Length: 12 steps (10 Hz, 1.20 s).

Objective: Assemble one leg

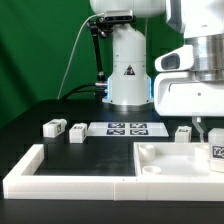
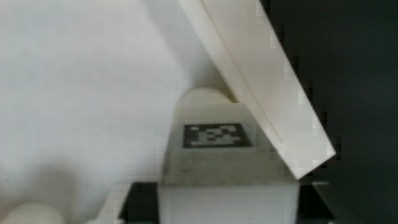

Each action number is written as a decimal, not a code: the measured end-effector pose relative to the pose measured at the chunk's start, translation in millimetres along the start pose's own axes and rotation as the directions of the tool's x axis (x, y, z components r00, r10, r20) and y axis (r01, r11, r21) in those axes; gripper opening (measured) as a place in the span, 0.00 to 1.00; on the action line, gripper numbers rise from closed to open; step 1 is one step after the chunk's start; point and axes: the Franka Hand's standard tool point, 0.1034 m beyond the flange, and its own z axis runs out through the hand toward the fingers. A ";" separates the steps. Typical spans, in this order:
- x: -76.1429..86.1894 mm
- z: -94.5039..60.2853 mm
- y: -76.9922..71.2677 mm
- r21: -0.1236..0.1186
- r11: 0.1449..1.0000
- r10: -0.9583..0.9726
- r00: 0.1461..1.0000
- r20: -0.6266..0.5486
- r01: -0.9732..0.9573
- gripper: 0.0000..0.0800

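Exterior view: the pincer (image 1: 207, 133) stands low over the near right corner of the square part (image 1: 165, 172), and the leg (image 1: 217, 152) sits directly beneath it, tag outward, at that corner. Three loose legs (image 1: 76, 130) lie untouched on the table. One is just beside the pincer and two are well away from it, beyond the marker board (image 1: 125, 128). The rail (image 1: 40, 170) lies in the foreground. Wrist view: the leg (image 2: 217, 140) runs straight out from the pincer, with dark strips close against both its flanks, so the jaws appear drawn in narrow and gripping it. The square part's wall (image 2: 267, 80) slants just beside the leg's tip. Judgement: pick-up and carry are done, while seating and fastening the leg remain, and no joint is visible.
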 end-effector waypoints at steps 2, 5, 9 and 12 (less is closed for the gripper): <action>0.3 0.5 0.5 0.008 0.977 0.211 0.977 0.002 -0.211 0.36; -2.3 1.2 0.3 0.022 0.826 0.563 0.826 0.003 -0.563 0.36; -1.8 1.5 0.4 0.026 0.590 0.807 0.590 0.030 -0.807 0.36; -2.8 1.9 0.9 0.008 0.585 0.811 0.585 0.033 -0.811 0.49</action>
